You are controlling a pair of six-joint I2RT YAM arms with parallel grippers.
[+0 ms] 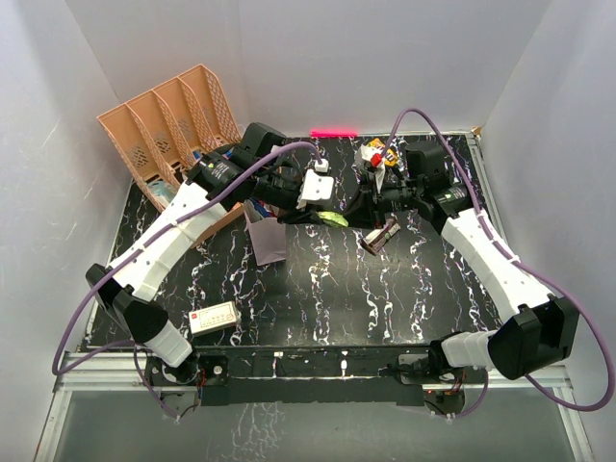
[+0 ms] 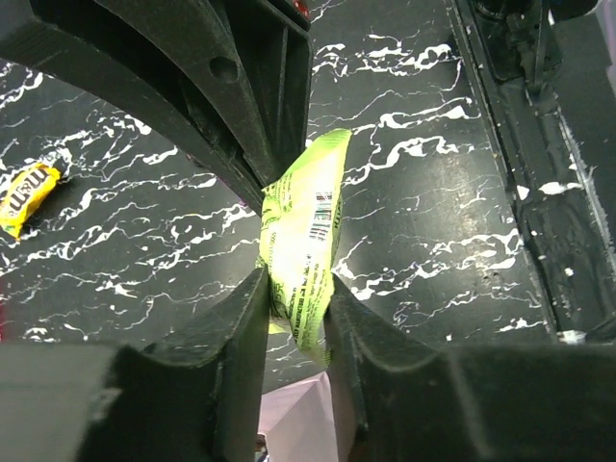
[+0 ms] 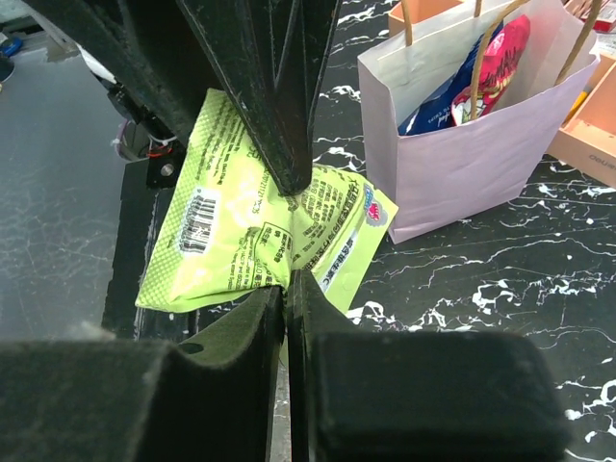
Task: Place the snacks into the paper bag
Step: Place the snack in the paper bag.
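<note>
From above, we saw the green packet between both arms above the tabletop, just right of the upright paper bag, which stood beside the peach organiser. In the left wrist view, the left fingers were closing on one end of that packet, with a yellow packet lying well apart on the tabletop. In the right wrist view, the right fingers were pinched tight on its other edge, near the bag, which held a blue packet and a red packet.
</note>
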